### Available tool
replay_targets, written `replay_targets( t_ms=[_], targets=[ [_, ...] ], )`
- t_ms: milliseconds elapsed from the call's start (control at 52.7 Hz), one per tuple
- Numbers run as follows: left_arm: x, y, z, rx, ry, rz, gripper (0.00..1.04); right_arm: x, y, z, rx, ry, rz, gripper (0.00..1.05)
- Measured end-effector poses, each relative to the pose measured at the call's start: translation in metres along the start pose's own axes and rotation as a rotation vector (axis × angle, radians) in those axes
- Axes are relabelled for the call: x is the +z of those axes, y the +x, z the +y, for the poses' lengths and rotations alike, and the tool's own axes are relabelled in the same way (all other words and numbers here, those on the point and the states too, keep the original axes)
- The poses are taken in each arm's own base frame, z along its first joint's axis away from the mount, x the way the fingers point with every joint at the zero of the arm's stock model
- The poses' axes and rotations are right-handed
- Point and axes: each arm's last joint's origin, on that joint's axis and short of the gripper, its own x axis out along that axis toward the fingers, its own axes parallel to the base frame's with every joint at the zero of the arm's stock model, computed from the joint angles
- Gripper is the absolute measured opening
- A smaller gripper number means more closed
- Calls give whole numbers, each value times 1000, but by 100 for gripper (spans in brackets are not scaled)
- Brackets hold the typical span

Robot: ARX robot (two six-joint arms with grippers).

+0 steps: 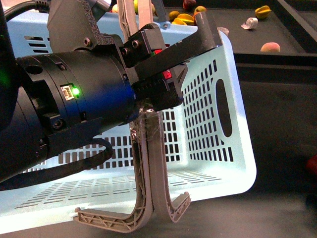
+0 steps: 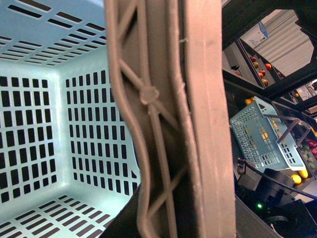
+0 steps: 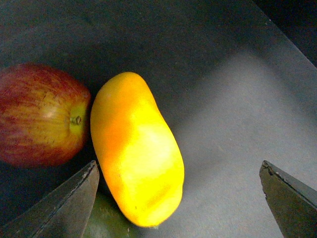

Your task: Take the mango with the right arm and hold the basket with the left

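The turquoise basket [image 1: 218, 99] stands upright close in front of me, its slotted inside [image 2: 49, 124] filling the left wrist view. Its two grey-brown handles [image 1: 148, 163] run through my left gripper [image 1: 163, 64], which is shut on them at the taped part; the handles [image 2: 198, 124] fill the middle of the left wrist view. The mango [image 3: 136, 148], smooth and yellow-orange, lies on a dark surface between the fingers of my open right gripper [image 3: 178, 171], nearer one fingertip [image 3: 89, 178]. The right gripper does not show in the front view.
A red-yellow apple [image 3: 39, 116] touches the mango, and something green [image 3: 106, 218] lies under its near end. On the dark table at the back lie yellow star fruits [image 1: 183, 19], a peach [image 1: 270, 47] and a white roll [image 1: 250, 23]. A second turquoise basket [image 2: 262, 134] stands beside fruit shelves.
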Motion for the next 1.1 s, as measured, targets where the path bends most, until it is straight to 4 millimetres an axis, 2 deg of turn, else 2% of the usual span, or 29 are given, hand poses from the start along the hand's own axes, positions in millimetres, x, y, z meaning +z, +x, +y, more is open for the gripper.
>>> replay_targets(
  t_ms=[228, 398, 854, 1100],
  targets=[
    [0, 0, 0, -1, 0, 1, 16, 7, 26, 11, -16, -5, 13, 97],
    [0, 0, 0, 0, 0, 0, 16, 5, 38, 14, -41, -3, 31, 97],
    [0, 0, 0, 0, 0, 0, 16, -6, 56, 15, -111, 1, 59, 97],
    [0, 0, 0, 0, 0, 0, 16, -12, 60, 11, -142, 5, 74, 97]
  ],
)
